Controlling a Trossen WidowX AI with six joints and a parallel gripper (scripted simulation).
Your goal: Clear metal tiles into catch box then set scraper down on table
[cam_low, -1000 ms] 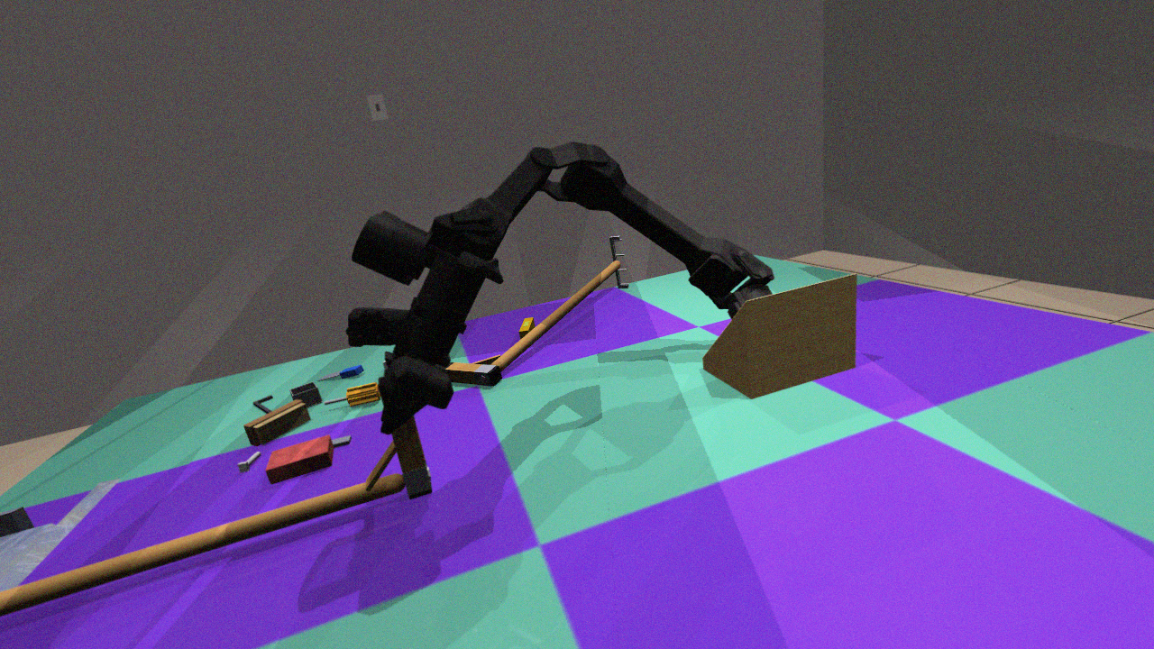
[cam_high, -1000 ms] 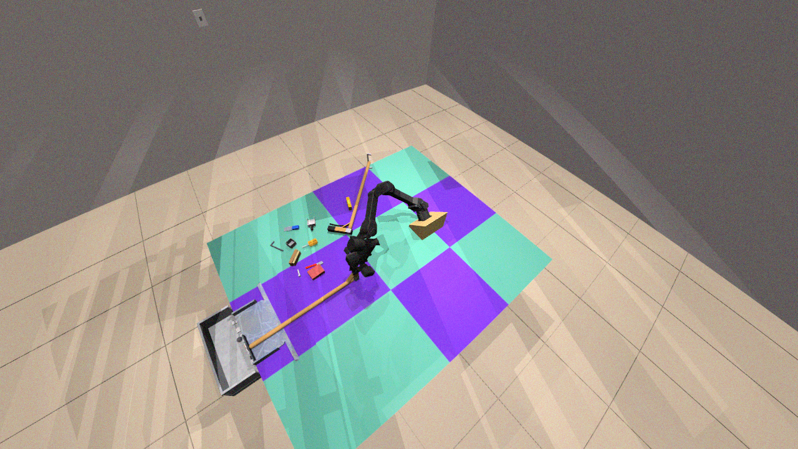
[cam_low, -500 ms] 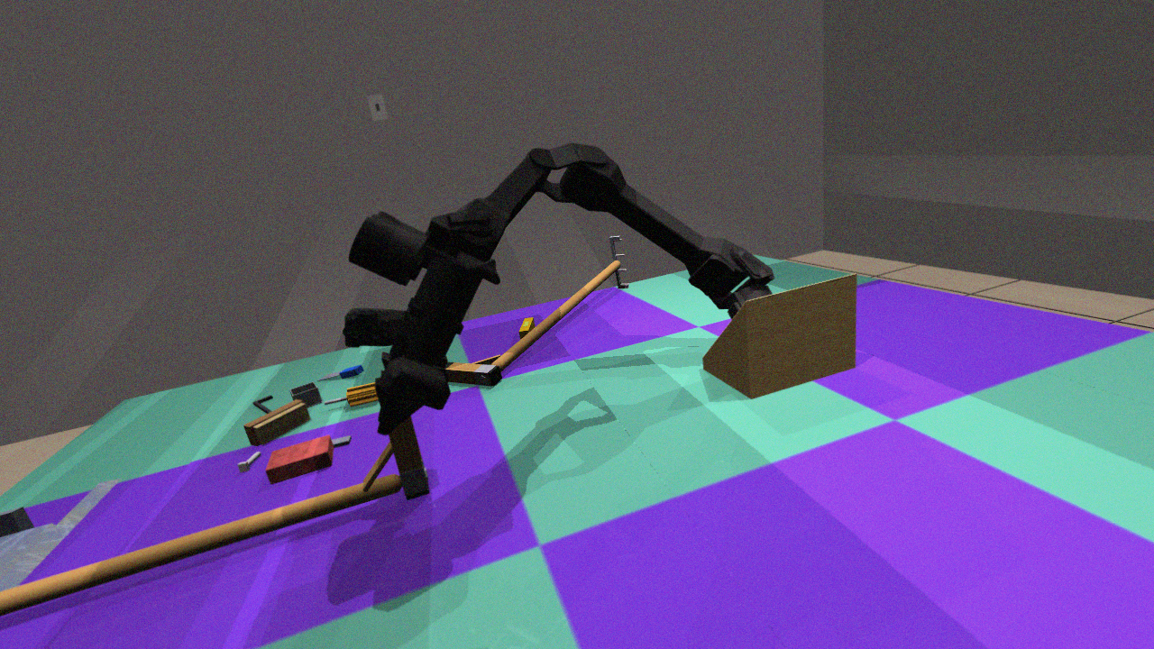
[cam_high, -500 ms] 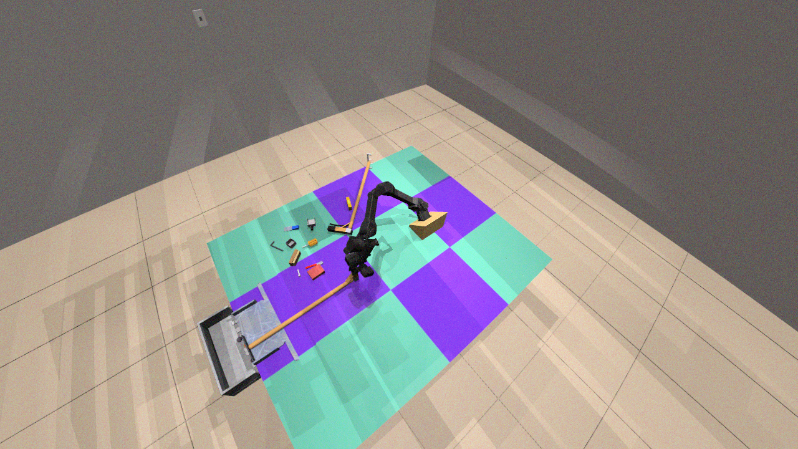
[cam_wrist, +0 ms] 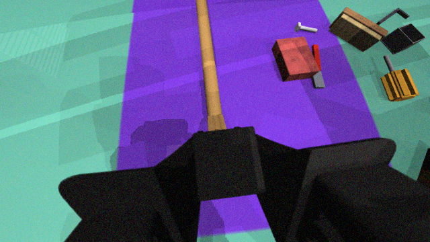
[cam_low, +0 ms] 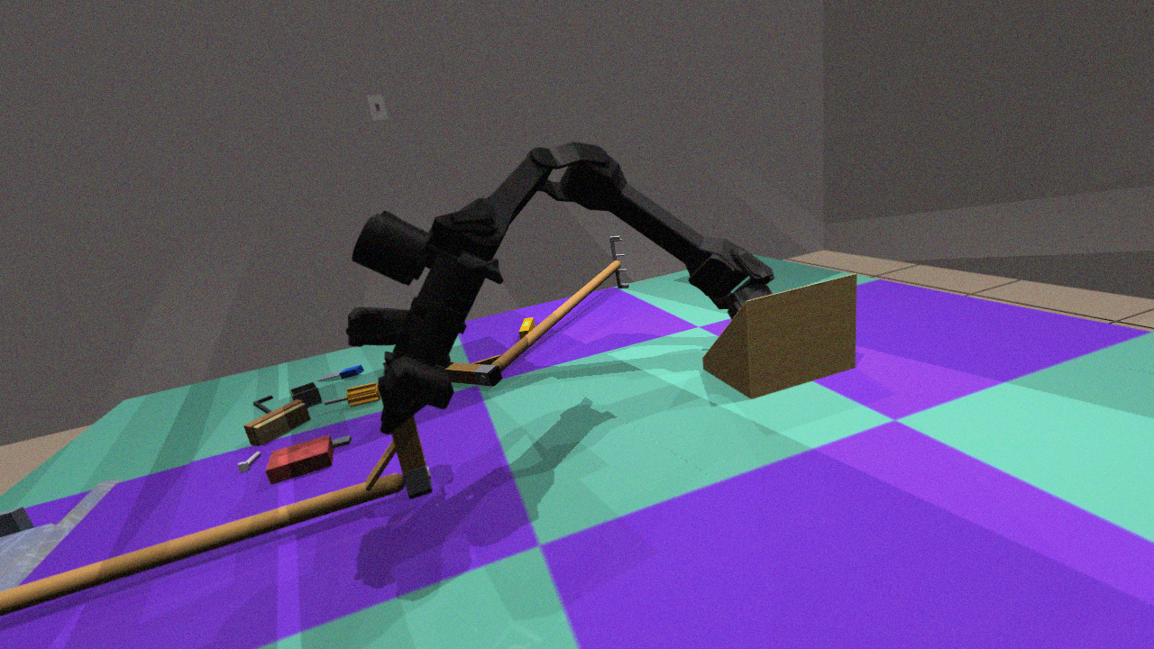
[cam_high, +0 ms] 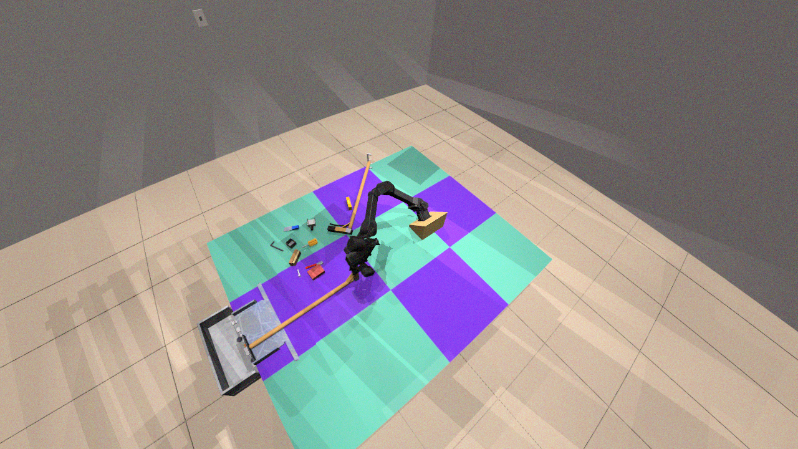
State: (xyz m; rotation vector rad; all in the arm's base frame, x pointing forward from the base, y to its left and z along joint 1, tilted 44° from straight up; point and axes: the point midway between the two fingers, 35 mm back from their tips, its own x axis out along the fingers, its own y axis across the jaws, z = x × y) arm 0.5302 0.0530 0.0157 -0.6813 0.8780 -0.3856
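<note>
My gripper (cam_high: pixel 353 275) (cam_low: pixel 395 478) is shut on the near end of the long scraper (cam_high: pixel 301 312) (cam_low: pixel 201 542) (cam_wrist: pixel 209 74), low over the purple mat. The scraper's wooden handle runs away from me to the steel bench plate (cam_high: pixel 269 318) (cam_low: pixel 36 536). Its blade end (cam_high: pixel 246 348) rests at the plate's far end, by the grey catch box (cam_high: pixel 214 360). A few small metal tiles (cam_high: pixel 238 337) lie near the blade, at the box's mouth. In the wrist view the black wrist body hides my fingers.
A second long-handled tool (cam_high: pixel 358 192) (cam_low: pixel 556 310) lies behind the arm. A wooden wedge block (cam_high: pixel 428 223) (cam_low: pixel 794 339) stands by the arm's base. A red block (cam_high: pixel 315 271) (cam_low: pixel 299 457) (cam_wrist: pixel 295 58) and several small tools (cam_high: pixel 293 246) (cam_wrist: pixel 400 84) lie beside the scraper.
</note>
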